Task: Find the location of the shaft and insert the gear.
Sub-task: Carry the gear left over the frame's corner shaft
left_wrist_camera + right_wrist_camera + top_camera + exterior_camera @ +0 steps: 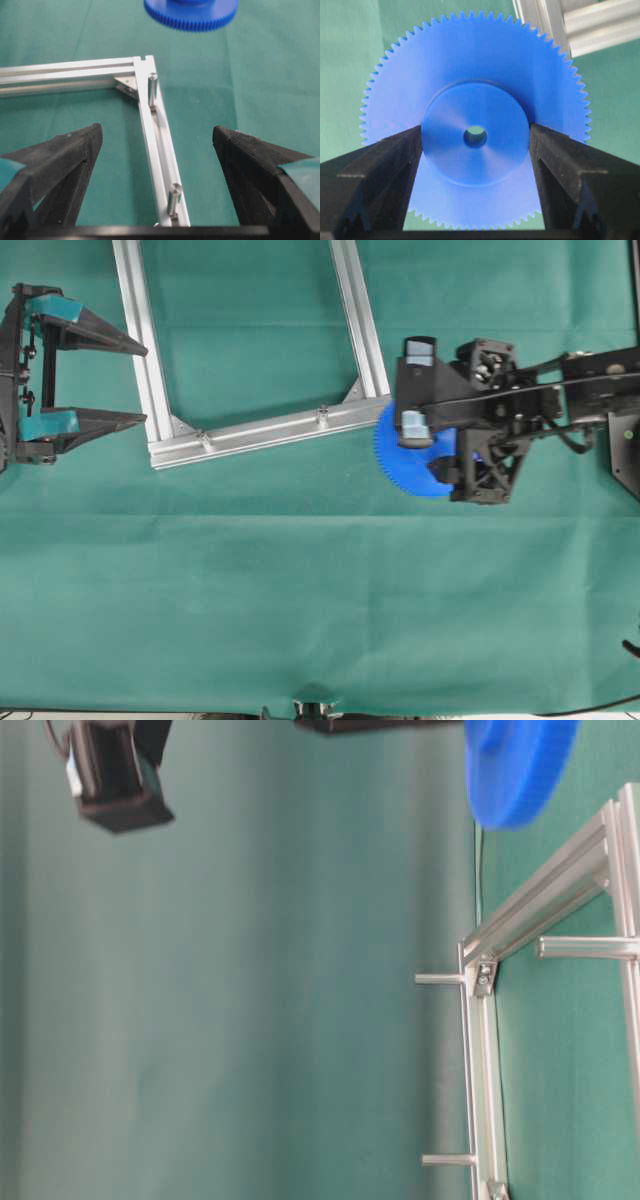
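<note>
Off the frame's right corner, I hold the gear by its hub in my right fingers, above the green surface; my left fingers stand wide, empty.

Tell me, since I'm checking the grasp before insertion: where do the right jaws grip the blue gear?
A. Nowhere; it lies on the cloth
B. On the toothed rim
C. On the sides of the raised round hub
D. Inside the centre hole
C: in the right wrist view the right gripper has its jaws pressed against either side of the raised hub of the gear, leaving teeth and centre hole free.
</note>
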Robot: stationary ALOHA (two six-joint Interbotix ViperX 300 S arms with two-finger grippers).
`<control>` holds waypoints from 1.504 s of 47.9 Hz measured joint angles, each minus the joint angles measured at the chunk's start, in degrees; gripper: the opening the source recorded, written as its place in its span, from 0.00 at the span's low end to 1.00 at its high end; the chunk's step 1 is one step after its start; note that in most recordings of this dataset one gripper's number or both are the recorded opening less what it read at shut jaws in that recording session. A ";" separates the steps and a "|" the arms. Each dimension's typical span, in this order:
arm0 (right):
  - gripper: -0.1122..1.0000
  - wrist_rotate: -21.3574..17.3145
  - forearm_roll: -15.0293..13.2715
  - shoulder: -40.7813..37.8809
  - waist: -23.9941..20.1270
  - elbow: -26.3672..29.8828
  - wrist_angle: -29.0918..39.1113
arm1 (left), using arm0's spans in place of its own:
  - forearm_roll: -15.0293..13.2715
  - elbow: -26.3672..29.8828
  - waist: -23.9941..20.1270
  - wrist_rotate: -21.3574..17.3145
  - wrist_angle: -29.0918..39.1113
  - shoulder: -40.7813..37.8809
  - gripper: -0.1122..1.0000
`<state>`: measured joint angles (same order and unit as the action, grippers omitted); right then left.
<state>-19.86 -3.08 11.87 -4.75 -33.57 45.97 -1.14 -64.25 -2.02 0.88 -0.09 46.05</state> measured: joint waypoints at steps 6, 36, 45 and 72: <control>0.72 0.18 -1.85 -3.16 0.00 3.43 0.00 | 0.00 0.00 -0.09 0.00 0.00 0.00 0.98; 0.72 0.18 -4.83 -12.04 4.57 12.04 -0.18 | 0.00 0.00 0.00 0.00 2.55 0.00 0.98; 0.72 0.09 -4.83 -13.97 5.19 12.13 -0.26 | 0.00 0.00 0.00 0.00 2.55 0.00 0.98; 0.72 0.00 -4.31 -15.12 5.27 13.36 -3.43 | 0.00 0.00 -0.09 0.00 2.55 0.00 0.98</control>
<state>-19.86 -7.38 -3.25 0.53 -20.21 42.54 -1.14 -64.25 -2.11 0.88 2.46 46.05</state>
